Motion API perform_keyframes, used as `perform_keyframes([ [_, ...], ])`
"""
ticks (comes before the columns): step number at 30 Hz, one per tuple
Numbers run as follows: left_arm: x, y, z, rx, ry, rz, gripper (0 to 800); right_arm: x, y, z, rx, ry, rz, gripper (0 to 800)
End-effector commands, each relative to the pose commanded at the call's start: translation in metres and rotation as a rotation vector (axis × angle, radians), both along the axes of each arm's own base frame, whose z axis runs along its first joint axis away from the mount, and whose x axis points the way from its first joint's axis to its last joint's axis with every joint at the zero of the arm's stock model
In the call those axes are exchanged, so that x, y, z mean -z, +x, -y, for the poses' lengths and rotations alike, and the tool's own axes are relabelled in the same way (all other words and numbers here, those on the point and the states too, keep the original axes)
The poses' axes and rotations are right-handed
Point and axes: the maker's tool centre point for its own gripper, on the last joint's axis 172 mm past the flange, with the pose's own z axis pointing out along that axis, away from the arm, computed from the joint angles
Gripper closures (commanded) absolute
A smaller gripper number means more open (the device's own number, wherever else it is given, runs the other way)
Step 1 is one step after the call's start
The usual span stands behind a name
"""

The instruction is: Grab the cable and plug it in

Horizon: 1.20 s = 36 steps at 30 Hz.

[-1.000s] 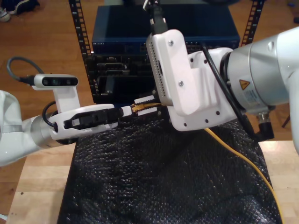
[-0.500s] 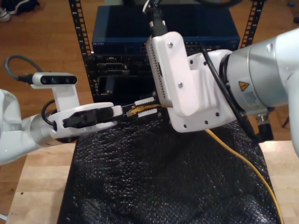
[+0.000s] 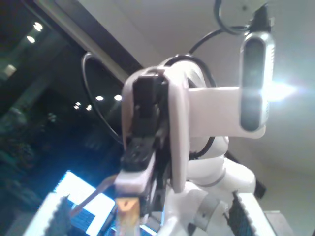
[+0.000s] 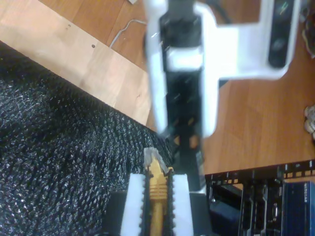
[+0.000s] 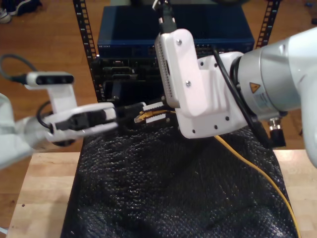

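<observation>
The cable (image 5: 257, 171) runs off the exterior view's bottom right edge, and its upper stretch is hidden behind my second gripper's white housing. The other arm is motion-blurred at that view's left, jaw state unreadable.

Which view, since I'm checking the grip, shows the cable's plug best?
The second wrist view: the clear plug juts just beyond the serrated fingers of my second gripper, close up. The exterior view shows it small; the first wrist view, a blurred orange tip.

My second end effector (image 5: 152, 112) clamps the cable (image 5: 257, 173) above the black mat (image 5: 173, 193).
</observation>
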Motion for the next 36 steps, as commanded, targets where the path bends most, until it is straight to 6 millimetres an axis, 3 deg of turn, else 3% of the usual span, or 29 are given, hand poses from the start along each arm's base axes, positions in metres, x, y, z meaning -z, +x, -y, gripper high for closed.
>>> perform_keyframes([
  [5, -0.001, 0.023, -0.017, -0.083, 0.061, 0.038, 10, 0.000, 0.024, 0.017, 0.105, 0.016, -0.063, 799],
  [7, 0.001, 0.034, -0.022, -0.113, 0.096, 0.025, 10, 0.010, 0.034, 0.029, 0.149, 0.005, -0.112, 799],
  [10, 0.005, 0.047, -0.032, -0.156, 0.157, -0.003, 9, 0.026, 0.046, 0.054, 0.225, -0.008, -0.208, 800],
  [15, 0.031, 0.044, -0.035, -0.136, 0.304, -0.002, 6, 0.048, 0.066, 0.106, 0.350, -0.025, -0.336, 800],
  [21, 0.066, 0.037, -0.036, -0.135, 0.513, 0.018, 3, 0.066, 0.062, 0.131, 0.423, -0.039, -0.519, 800],
  [26, 0.080, 0.027, -0.045, -0.115, 0.653, 0.073, 2, 0.083, 0.050, 0.143, 0.454, -0.055, -0.654, 800],
  [32, 0.119, 0.019, -0.082, -0.082, 0.940, 0.194, 2, 0.100, 0.049, 0.156, 0.488, -0.066, -0.715, 800],
  [36, 0.135, 0.016, -0.112, -0.065, 1.102, 0.305, 2, 0.111, 0.053, 0.165, 0.510, -0.072, -0.742, 800],
])
